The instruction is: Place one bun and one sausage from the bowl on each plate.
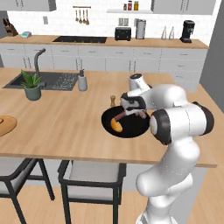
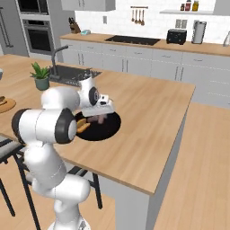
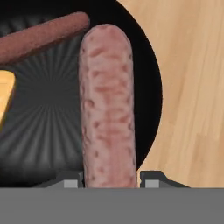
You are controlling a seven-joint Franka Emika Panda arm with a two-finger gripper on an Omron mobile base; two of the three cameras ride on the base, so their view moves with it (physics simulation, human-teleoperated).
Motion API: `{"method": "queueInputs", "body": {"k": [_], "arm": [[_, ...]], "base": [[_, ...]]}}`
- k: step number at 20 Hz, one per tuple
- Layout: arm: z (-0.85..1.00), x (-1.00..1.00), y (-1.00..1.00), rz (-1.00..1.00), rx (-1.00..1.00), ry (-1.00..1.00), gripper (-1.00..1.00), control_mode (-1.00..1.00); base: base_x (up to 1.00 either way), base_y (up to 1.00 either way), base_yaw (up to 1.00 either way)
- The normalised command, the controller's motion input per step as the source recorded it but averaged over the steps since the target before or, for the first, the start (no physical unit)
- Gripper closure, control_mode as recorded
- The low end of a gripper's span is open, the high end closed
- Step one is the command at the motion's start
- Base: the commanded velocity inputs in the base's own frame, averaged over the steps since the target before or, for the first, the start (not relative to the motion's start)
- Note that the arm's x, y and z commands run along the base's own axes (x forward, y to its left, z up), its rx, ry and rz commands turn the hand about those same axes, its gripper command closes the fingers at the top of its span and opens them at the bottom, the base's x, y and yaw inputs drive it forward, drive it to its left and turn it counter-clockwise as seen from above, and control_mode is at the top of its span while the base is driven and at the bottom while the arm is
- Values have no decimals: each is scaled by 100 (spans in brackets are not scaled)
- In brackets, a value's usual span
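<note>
The black bowl (image 1: 131, 133) (image 2: 110, 128) (image 3: 43, 131) sits on the wooden island near its front edge. A yellow bun (image 1: 116, 126) (image 2: 83, 127) (image 3: 4, 94) and a thin brown sausage (image 1: 119, 116) (image 3: 39, 37) lie in it. My gripper (image 1: 133, 111) (image 2: 99, 116) (image 3: 111, 181) hangs low over the bowl's right side. It is shut on a thick pink sausage (image 3: 107, 100) (image 2: 97, 119), with a fingertip against each side of the sausage's near end. One plate is partly in view.
A small brown pepper mill (image 1: 113, 100) stands just behind the bowl. A sink (image 1: 43, 81), a potted plant (image 1: 32, 84) (image 2: 41, 76) and a soap bottle (image 1: 82, 82) are at the far left. A wooden plate (image 1: 5, 124) lies at the left edge. Stools (image 1: 92, 175) stand below the front edge.
</note>
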Motion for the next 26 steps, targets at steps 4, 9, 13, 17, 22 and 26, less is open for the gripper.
{"method": "queueInputs", "body": {"k": [4, 9, 13, 17, 22, 26], "arm": [[80, -100, 25, -2, 22, -17, 100, -100], [46, -100, 1, -1, 24, -24, 100, -100], [32, -100, 0, -1, 6, -1, 100, -100], [3, -64, 11, -2, -11, 44, 100, -100], [-4, -93, 9, -1, -5, 6, 100, -100], [-1, -79, 0, 0, 0, -13, 100, -100]], "base": [[0, 0, 0], [0, 0, 0], [0, 0, 0], [0, 0, 0], [0, 0, 0], [0, 0, 0]]}}
